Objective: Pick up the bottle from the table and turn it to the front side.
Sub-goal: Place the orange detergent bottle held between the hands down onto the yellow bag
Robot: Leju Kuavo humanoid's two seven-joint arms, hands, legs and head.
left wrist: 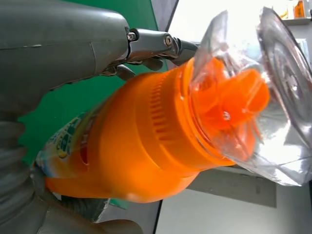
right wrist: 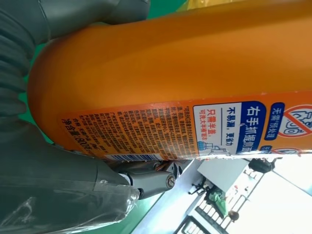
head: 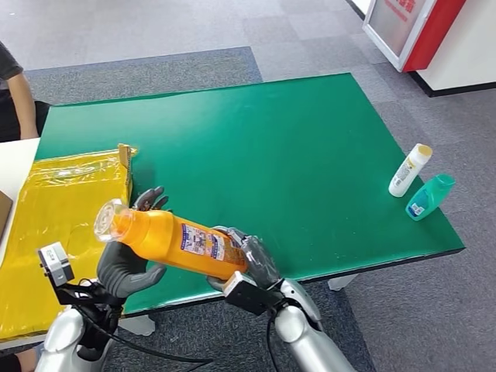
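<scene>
Above the green table [head: 304, 155], both robot hands, left [head: 125, 263] and right [head: 249, 263], clamp the orange bottle [head: 175, 240], hiding its base.

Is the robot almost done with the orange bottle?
Partly. The picking up is done: the bottle is off the green table, lying sideways in the air. The left hand holds its cap end and the right hand its bottom. The turning is under way; small-print label faces up, so the front probably isn't showing yet.
</scene>
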